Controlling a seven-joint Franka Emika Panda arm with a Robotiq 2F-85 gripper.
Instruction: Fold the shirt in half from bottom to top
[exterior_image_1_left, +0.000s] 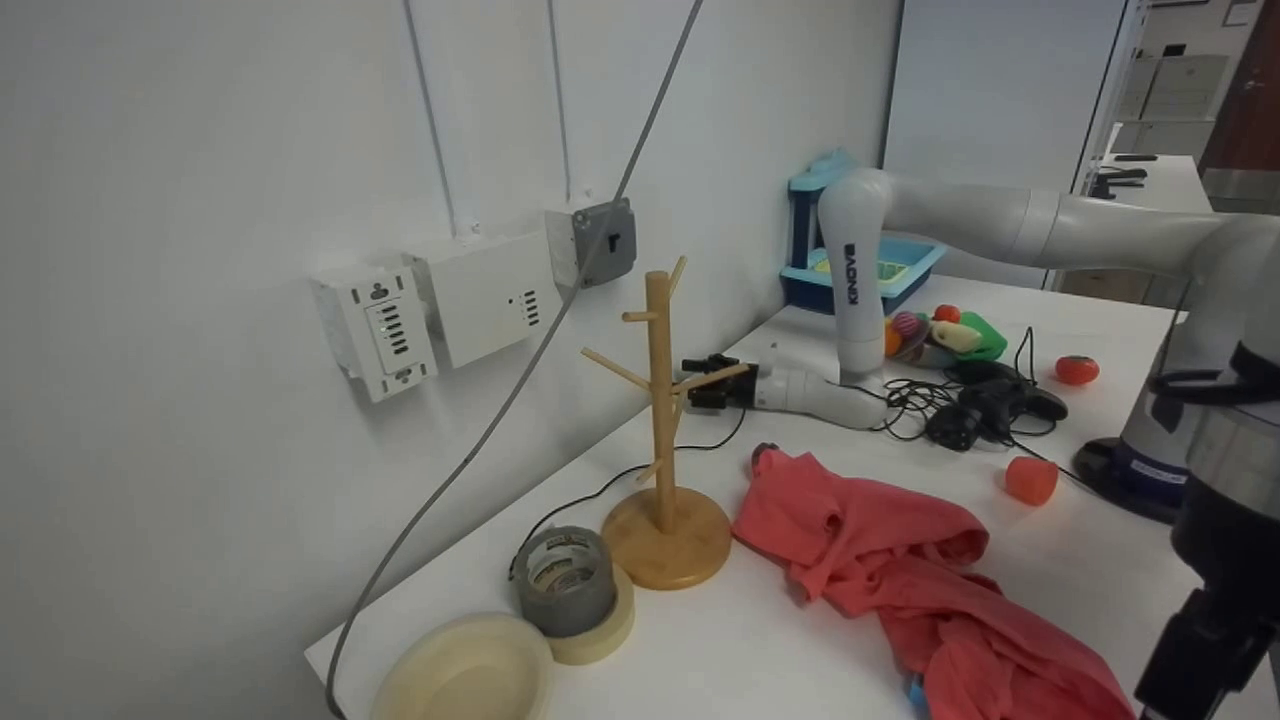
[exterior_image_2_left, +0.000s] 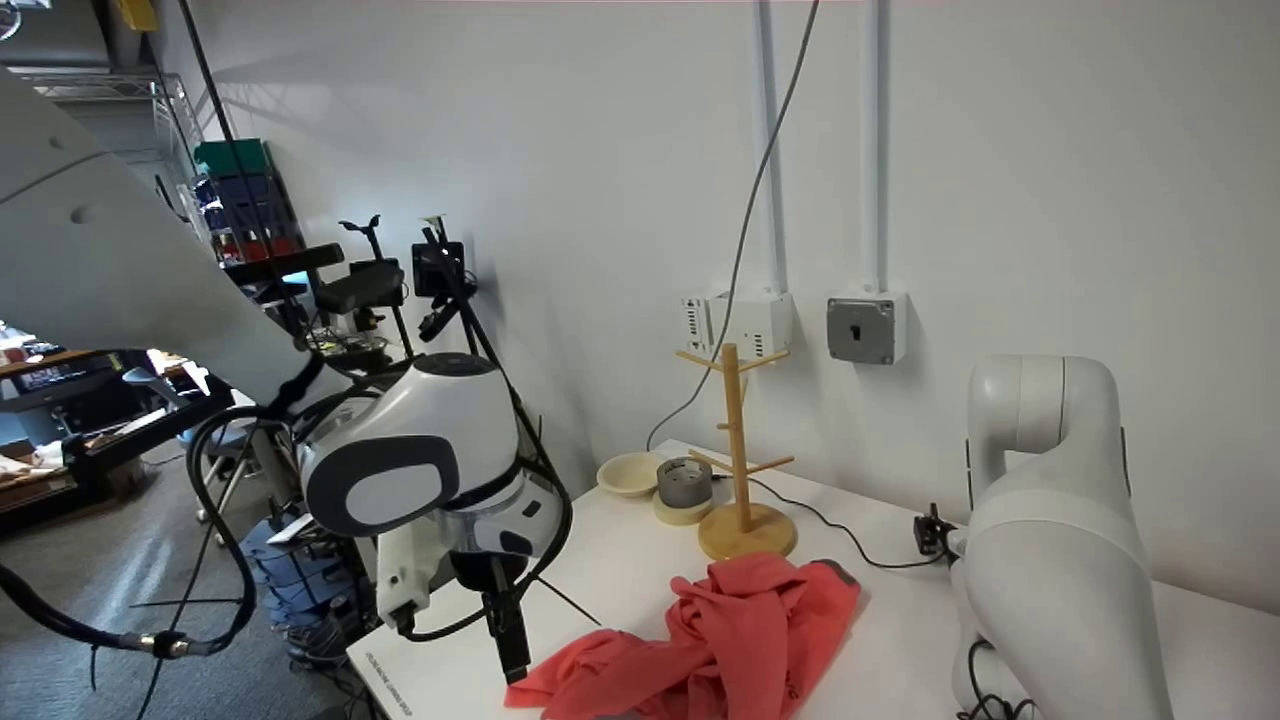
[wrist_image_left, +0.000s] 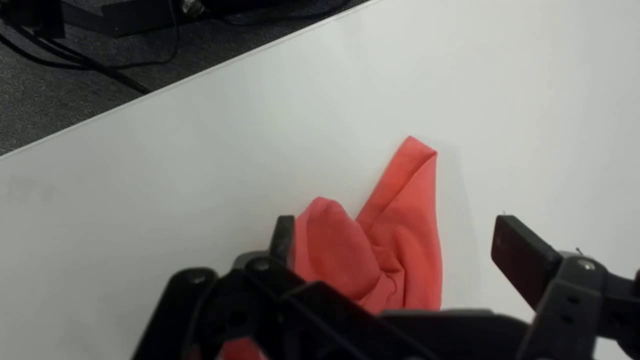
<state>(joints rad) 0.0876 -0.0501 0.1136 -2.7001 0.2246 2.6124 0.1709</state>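
Observation:
The coral-red shirt (exterior_image_1_left: 900, 550) lies crumpled and twisted on the white table, with several folds. It also shows bunched up in an exterior view (exterior_image_2_left: 745, 640). My gripper is open above the shirt's near end in an exterior view (exterior_image_2_left: 510, 655), pointing down. In the wrist view the gripper (wrist_image_left: 397, 237) has its fingers wide apart with nothing clamped. A narrow end of the shirt (wrist_image_left: 405, 210) lies between the fingers as seen from there. The left finger overlaps the shirt's edge, and the right finger is over white table. I cannot tell whether either finger touches the cloth.
A wooden mug stand (exterior_image_1_left: 665, 540) stands close beside the shirt. Tape rolls (exterior_image_1_left: 568, 585) and a pale bowl (exterior_image_1_left: 470, 670) are beyond it. A second arm (exterior_image_1_left: 850, 290), a black controller (exterior_image_1_left: 985, 405), a cup (exterior_image_1_left: 1030, 480) and toys share the table. The table edge (wrist_image_left: 200, 75) shows in the wrist view.

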